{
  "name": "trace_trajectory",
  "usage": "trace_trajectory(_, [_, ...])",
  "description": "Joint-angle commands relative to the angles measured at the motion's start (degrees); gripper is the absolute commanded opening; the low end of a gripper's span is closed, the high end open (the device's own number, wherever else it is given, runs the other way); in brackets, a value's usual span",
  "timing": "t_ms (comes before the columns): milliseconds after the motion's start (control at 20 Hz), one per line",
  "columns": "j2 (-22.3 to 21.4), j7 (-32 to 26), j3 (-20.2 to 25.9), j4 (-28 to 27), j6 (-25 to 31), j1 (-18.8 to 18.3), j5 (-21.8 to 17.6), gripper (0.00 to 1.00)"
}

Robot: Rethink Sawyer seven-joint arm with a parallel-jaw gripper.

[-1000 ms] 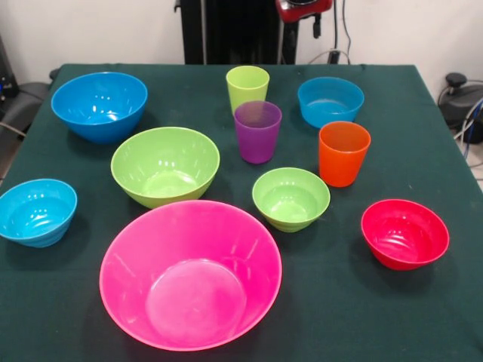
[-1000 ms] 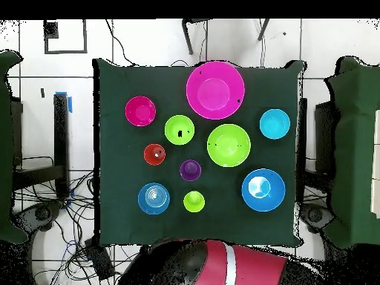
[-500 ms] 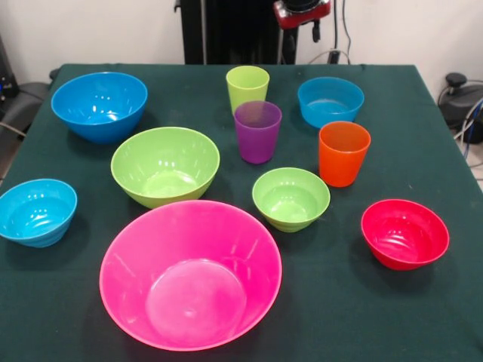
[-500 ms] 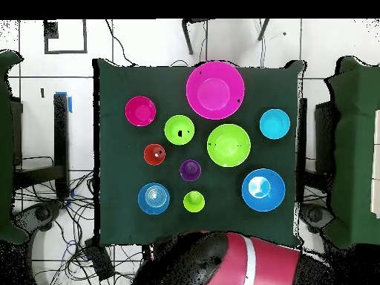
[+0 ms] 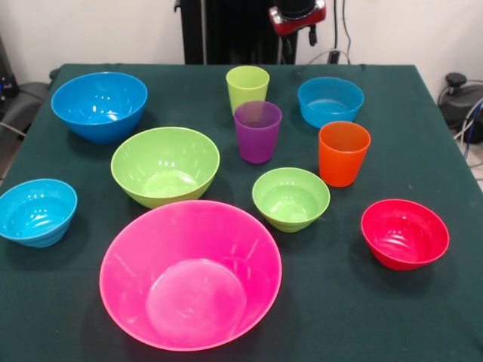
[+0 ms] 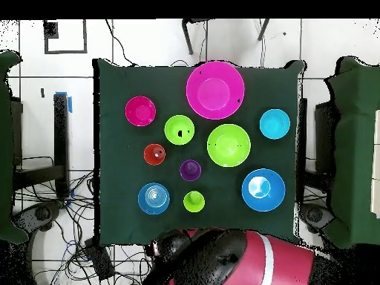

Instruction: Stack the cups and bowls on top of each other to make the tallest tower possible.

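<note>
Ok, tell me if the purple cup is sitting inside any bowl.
No, the purple cup stands on its own on the table, between the lime cup and the small green bowl.

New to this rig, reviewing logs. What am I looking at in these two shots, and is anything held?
A red and black robot arm works at a green-clothed table. One picture faces the robot across the table; the other looks straight down, robot at the bottom edge. Only the arm's end shows at the front view's top; its pincer isn't clear. On the cloth, all separate and upright: a huge pink bowl, large green bowl, large blue bowl, small green bowl, two small light-blue bowls, a red bowl, and lime, purple and orange cups. Nothing is stacked or visibly held.
</note>
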Motion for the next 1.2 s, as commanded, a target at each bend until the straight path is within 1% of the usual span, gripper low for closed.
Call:
trace_trajectory(50, [-0.04, -0.85, 6.38, -8.15, 6.9, -1.59, -1.92, 1.0])
trace_trajectory(250, [-4.35, -0.81, 7.6, -6.66, 11.94, -2.07, -0.29, 1.0])
trace_trajectory(400, [-5.63, -1.59, 8.47, -7.28, 15.17, -2.73, 0.03, 1.0])
trace_trajectory(650, [-6.01, -2.22, 9.17, -8.27, 17.31, -3.81, -0.97, 1.0])
trace_trajectory(950, [-7.06, -1.99, 10.3, -8.91, 20.28, -4.21, -0.87, 1.0])
trace_trajectory(1200, [-5.8, -2.2, 10.48, -9.89, 20.24, -4.6, -1.82, 1.0])
